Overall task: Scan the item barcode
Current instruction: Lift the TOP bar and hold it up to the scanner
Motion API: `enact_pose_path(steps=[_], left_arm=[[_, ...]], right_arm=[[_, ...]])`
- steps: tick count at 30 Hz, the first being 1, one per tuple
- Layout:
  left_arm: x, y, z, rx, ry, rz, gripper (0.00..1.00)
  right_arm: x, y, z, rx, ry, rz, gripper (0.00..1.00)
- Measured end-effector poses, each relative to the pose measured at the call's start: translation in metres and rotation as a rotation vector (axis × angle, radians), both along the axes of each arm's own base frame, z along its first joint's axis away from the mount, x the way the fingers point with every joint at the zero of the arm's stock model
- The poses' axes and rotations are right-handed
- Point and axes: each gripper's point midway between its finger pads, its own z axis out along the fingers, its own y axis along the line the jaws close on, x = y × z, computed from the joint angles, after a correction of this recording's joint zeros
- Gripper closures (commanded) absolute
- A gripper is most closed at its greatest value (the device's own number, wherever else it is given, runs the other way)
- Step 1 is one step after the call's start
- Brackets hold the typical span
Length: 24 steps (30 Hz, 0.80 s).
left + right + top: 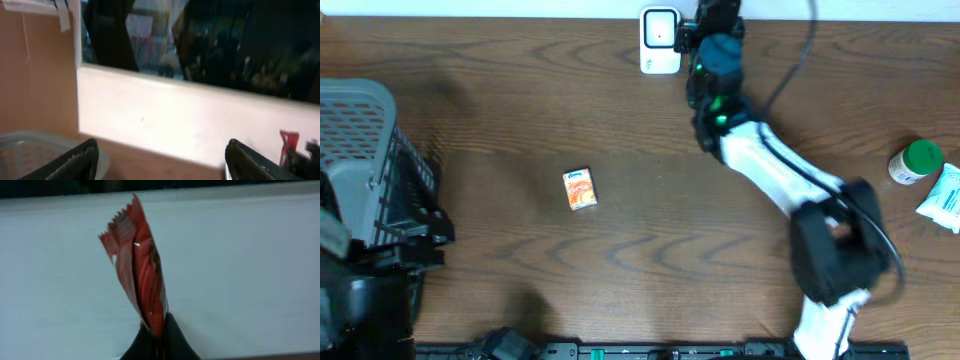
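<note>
Within the right claw point(155, 332), the red packet point(145, 275) has its base hidden.

Brown table point(620, 250), wavy darker wood grain all over. Red packet point(142, 270), glossy, streaked darker red, with a pale glint along the fold. White scanner point(660, 42), dark outline round its face. Orange-and-white box point(580, 188). Grey basket point(360, 130), grey mesh side. White bottle point(905, 168), green cap point(923, 155). White-and-blue pouch point(945, 195). White right arm point(770, 165), black and teal joints, green glow.
</note>
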Motion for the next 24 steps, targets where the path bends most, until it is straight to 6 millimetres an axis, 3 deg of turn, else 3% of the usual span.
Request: enact_pose_path(steps=[3,6,12,18,24], left_arm=[[0.002,-0.001,-0.018,0.044,0.074,0.0,0.18],[0.002,-0.001,-0.032,0.082,0.135,0.0,0.18],[0.001,-0.001,-0.049,0.125,0.205,0.0,0.18],[0.0,0.0,-0.052,0.133,0.218,0.0,0.19],[0.0,0.0,-0.056,0.143,0.234,0.0,0.19]], right_arm=[[0.025,0.003,-0.041,-0.095,0.039,-0.064,0.99],[0.05,0.012,-0.066,-0.159,0.059,-0.088,0.99],[0.091,0.041,-0.08,-0.255,0.094,-0.073,0.99],[0.101,0.078,-0.089,-0.343,0.073,-0.02,0.99],[0.099,0.099,-0.143,-0.535,0.142,0.021,0.99]])
